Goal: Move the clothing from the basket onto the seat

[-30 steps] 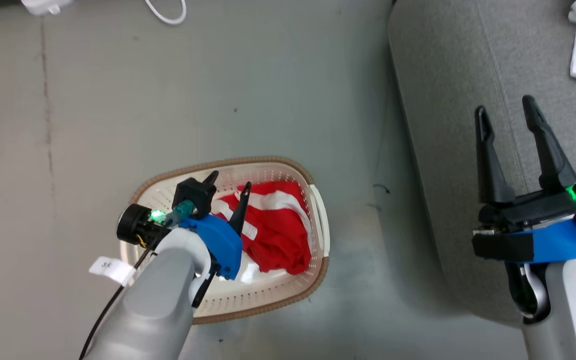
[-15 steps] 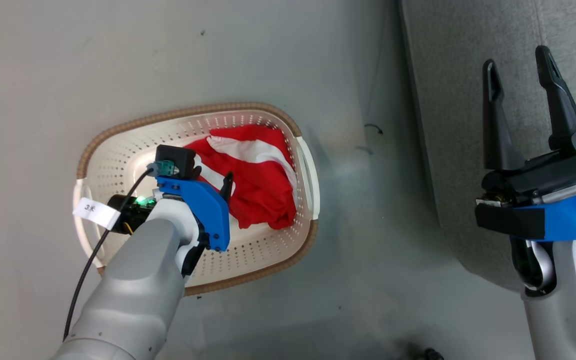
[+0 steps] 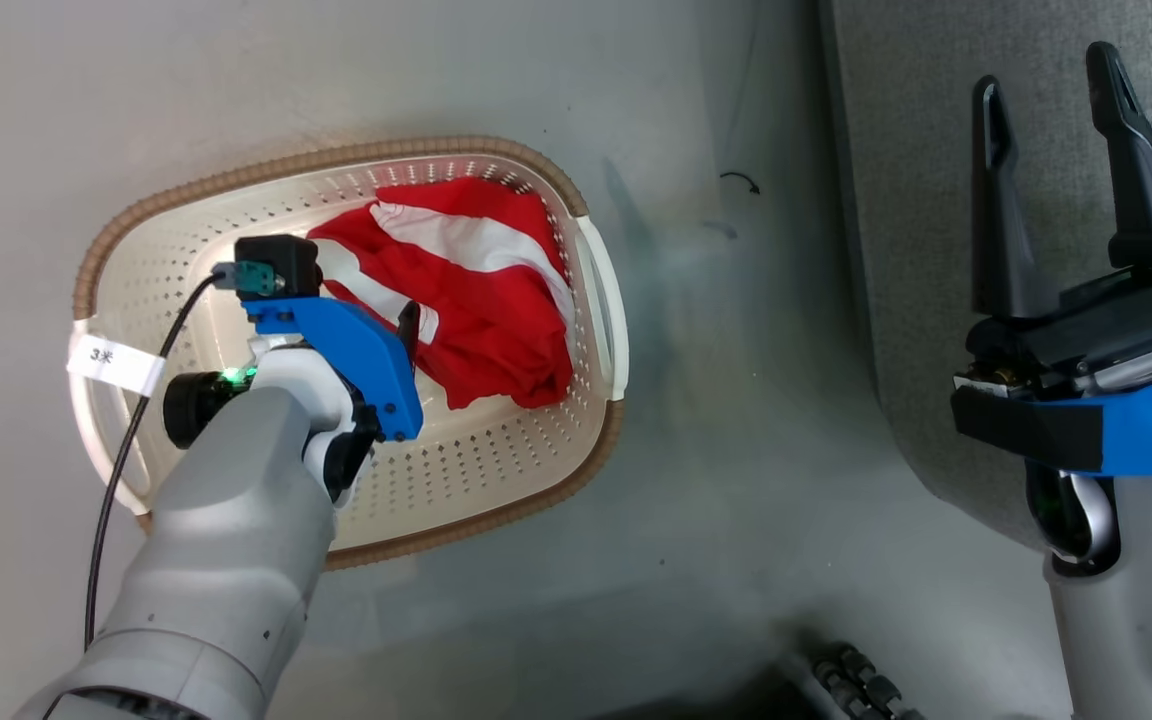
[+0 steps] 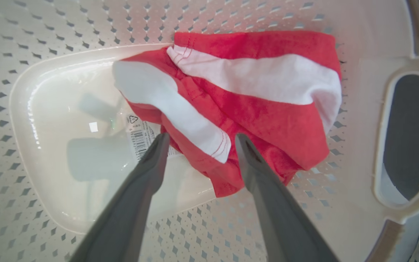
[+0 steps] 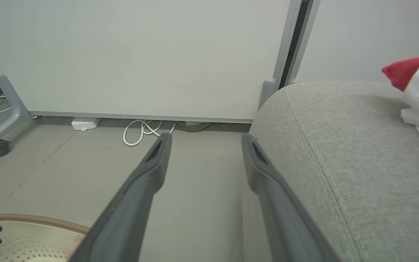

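Clothing (image 3: pixel 476 290) lies crumpled in the basket (image 3: pixel 496 460), a red heap with broad white stripes bunched toward the end nearer the seat (image 3: pixel 916 250). The other half of the basket's bottom is bare (a barcode sticker (image 4: pixel 142 136) peeks out beside the fabric there). The basket sits on the grey floor (image 3: pixel 336 70), near the seat but apart from it. The left gripper (image 4: pixel 202 138) reaches down inside the basket with its two fingers spread wide, the tips on either side of the heap's near edge. Whether they touch the cloth I cannot tell, and nothing is pinched. The right gripper (image 3: pixel 1044 68) hangs over the seat's rounded edge, fingers likewise spread and empty. Farther along the cushion, in the right wrist view, another red and white garment (image 5: pixel 418 80) rests on the seat.
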You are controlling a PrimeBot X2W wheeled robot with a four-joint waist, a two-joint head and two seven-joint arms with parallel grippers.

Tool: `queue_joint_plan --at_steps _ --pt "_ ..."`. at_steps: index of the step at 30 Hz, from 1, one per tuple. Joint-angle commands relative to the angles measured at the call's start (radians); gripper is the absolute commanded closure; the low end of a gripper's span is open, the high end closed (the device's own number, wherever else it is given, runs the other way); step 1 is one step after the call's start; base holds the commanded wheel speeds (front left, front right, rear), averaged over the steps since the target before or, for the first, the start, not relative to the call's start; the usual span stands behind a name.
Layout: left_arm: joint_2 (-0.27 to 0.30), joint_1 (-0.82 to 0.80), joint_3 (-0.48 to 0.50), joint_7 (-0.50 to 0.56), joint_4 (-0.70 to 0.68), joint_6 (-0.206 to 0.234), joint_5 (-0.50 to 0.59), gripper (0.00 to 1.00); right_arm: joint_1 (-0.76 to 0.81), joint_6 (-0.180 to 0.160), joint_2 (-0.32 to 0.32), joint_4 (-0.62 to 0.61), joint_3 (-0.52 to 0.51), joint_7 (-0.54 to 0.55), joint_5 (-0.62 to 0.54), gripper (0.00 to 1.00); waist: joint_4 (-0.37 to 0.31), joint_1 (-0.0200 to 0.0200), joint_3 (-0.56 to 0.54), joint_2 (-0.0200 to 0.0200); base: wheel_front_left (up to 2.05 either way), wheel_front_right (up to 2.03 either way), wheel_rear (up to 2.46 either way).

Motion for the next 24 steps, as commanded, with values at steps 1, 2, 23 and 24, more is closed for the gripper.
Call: queue_joint_plan --at_steps 1,2,23,24 --pt "0.002 -0.019 0.003 0.006 0.002 -0.001 -0.008 0.0 -0.019 0.001 0.0 -0.006 0.0 0.0 -0.001 0.0 -0.005 -0.0001 0.014 0.0 0.0 0.0 0.0" --pt "0.002 -0.027 0.001 0.007 0.001 -0.001 -0.014 0.0 -0.018 0.001 0.002 -0.007 0.0 0.0 -0.002 0.0 -0.007 -0.0001 0.02 0.0 0.0 0.0 0.0" --pt "0.017 -0.126 -0.013 0.018 0.031 0.066 -0.04 0.0 0.006 0.001 0.005 -0.037 -0.01 0.0 -0.011 0.0 -0.027 -0.0001 0.127 0.0 0.0 0.0 0.0" --pt "0.016 -0.13 -0.019 0.014 0.032 0.07 -0.034 0.0 0.005 0.001 0.004 -0.038 -0.01 0.0 -0.011 0.0 -0.026 -0.0001 0.128 0.0 0.0 0.0 0.0"
